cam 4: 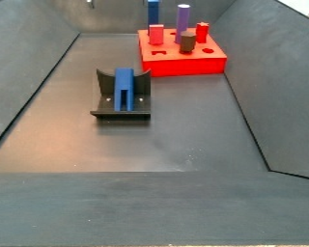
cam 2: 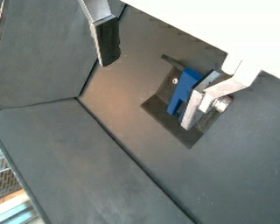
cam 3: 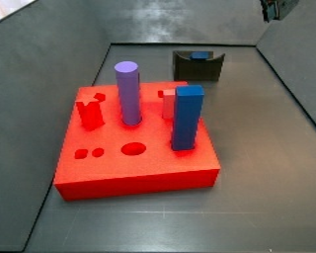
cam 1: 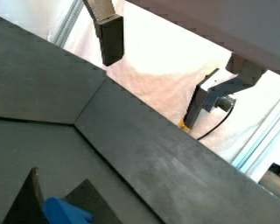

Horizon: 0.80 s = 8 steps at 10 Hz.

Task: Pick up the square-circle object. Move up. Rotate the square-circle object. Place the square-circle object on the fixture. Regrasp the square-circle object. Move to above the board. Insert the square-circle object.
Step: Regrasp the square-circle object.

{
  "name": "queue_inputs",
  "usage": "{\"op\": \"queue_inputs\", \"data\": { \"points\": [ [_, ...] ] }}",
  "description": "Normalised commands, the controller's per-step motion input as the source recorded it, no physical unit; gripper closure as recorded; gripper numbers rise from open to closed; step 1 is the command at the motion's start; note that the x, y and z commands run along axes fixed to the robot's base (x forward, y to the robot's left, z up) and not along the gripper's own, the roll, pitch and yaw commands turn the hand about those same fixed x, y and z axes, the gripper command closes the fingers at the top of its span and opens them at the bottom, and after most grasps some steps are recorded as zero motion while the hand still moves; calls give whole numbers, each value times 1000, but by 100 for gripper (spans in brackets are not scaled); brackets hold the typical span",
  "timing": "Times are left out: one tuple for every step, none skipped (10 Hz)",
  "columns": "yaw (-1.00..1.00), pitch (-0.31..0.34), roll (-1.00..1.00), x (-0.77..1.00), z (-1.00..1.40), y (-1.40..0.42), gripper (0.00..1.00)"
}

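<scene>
The square-circle object (cam 4: 124, 88) stands as a blue piece in the fixture (cam 4: 103, 106), rising out of the dark bracket's middle; in a wrist view it shows as a blue block (cam 2: 185, 90) on the dark base plate (cam 2: 161, 111). In a side view the fixture's notched dark block (cam 3: 197, 65) shows, and the peg's blue top can be made out there.

Beyond the fixture, toward the far wall, sits the board (cam 4: 183, 59), well apart from it. On the board stand a tall blue square post (cam 3: 188, 117), a tall purple cylinder (cam 3: 126, 93) and short red pegs.

The gripper (cam 2: 160, 66) hangs above the fixture, apart from the peg. Its two silver fingers (cam 2: 104, 35) with dark pads stand wide apart and hold nothing.
</scene>
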Motion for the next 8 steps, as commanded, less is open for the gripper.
{"op": "queue_inputs", "data": {
  "points": [
    [159,49,212,68,-3,-26,0],
    [159,27,104,28,-1000,75,0],
    [153,4,93,34,-1000,74,0],
    [135,-35,81,45,-1000,69,0],
    [113,-77,70,55,-1000,64,0],
    [98,-94,68,59,-1000,63,0],
    [62,-114,74,65,-1000,58,0],
    [36,-119,76,75,-1000,55,0]
  ]
}}
